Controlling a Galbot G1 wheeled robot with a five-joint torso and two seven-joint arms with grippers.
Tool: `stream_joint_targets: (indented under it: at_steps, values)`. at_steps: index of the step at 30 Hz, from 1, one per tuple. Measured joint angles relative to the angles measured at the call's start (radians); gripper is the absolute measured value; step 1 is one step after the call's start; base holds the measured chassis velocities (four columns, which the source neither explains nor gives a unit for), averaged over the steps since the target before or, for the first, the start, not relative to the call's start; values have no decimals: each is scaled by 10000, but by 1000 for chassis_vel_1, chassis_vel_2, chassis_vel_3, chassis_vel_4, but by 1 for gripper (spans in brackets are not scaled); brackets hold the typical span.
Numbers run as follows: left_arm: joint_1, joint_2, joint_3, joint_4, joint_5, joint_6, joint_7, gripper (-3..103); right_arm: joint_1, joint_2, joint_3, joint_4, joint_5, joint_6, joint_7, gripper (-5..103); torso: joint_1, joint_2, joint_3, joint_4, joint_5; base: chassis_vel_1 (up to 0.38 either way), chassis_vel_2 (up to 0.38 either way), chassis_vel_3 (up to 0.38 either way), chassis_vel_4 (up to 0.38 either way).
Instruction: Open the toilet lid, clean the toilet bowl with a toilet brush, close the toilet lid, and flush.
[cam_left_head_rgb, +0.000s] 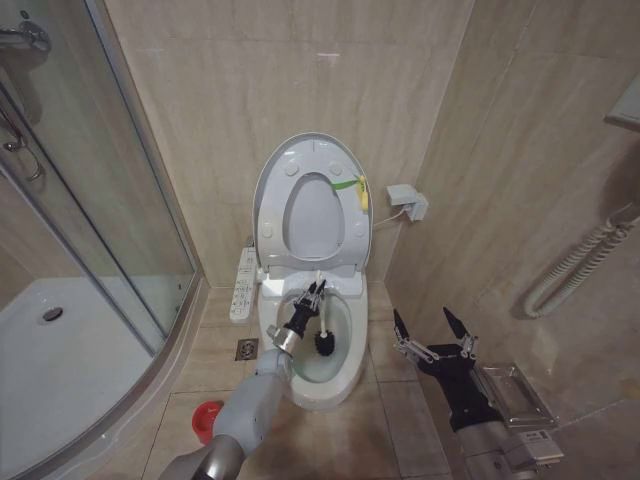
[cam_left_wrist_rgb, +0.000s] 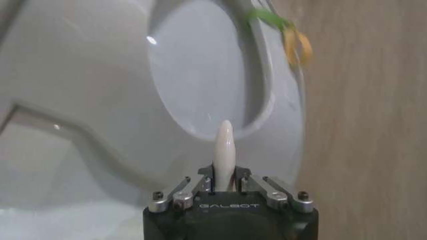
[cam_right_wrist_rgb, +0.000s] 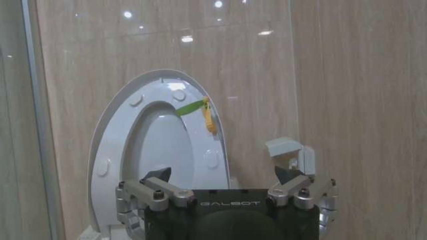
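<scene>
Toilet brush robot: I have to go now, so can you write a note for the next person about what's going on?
Left gripper: shut on the toilet brush, bristle head down in the toilet bowl.
Right gripper: open, holding nothing, parked to the right of the toilet.
Toilet lid: up against the wall, seat ring raised too.
Done: lid opened, brush in the bowl.
Left: finish cleaning, close lid, flush.

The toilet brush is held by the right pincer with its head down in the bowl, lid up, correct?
Not quite: the left pincer holds the toilet brush, as the head view shows. Its head is down in the toilet bowl, and the toilet lid is up.
</scene>
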Motion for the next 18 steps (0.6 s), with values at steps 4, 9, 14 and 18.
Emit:
stream_joint_targets:
  at_steps: [4,9,14,18]
  values:
    - [-76,-1,38,-28,-595,78,-36,20,0,0,0,0,0,0,0,100,0,0,0,1,1,0,0,0,0]
    - [177,0,66,143,-330,103,71,20,0,0,0,0,0,0,0,100,1,0,0,4,0,0,0,0,0]
    - [170,0,45,41,-192,104,100,20,0,0,0,0,0,0,0,100,0,0,0,3,0,0,0,0,0]
    - [-103,-3,40,-85,-273,107,9,20,0,0,0,0,0,0,0,100,1,0,0,-3,0,0,0,0,0]
